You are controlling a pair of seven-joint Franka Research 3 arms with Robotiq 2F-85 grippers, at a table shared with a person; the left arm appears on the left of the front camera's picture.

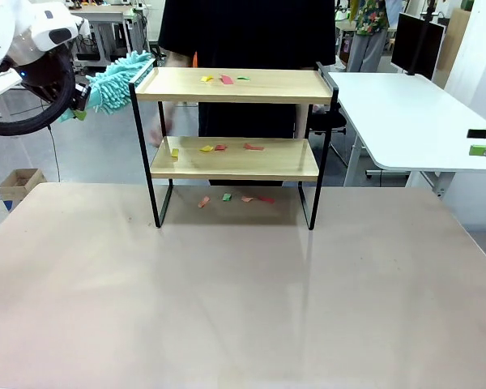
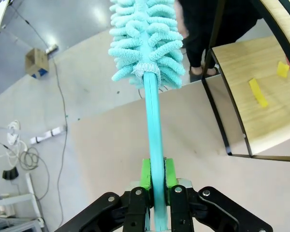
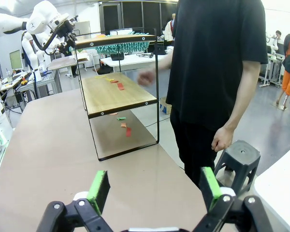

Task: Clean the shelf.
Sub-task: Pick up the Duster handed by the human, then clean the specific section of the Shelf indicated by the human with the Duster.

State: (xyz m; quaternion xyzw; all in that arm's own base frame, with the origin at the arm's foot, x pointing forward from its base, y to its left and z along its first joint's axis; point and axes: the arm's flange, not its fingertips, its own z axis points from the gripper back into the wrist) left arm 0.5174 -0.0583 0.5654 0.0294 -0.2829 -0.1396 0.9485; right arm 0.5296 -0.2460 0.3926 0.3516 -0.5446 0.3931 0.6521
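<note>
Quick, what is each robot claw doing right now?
Left gripper: shut on the plastic handle of the turquoise fluffy microfibre duster.
Right gripper: open, holding nothing.

White left arm [image 1: 40,28], looped black cable [image 1: 16,126]; black right tool [image 3: 153,180] with green pads [image 3: 98,189].

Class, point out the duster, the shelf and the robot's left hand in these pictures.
duster [image 2: 147,43]: left wrist view, on its fluffy head.
shelf [image 1: 283,85]: front view, on bare wood of the top board.
left hand [image 2: 157,175]: left wrist view, midway between its green pads, shut on the duster's handle.
</note>
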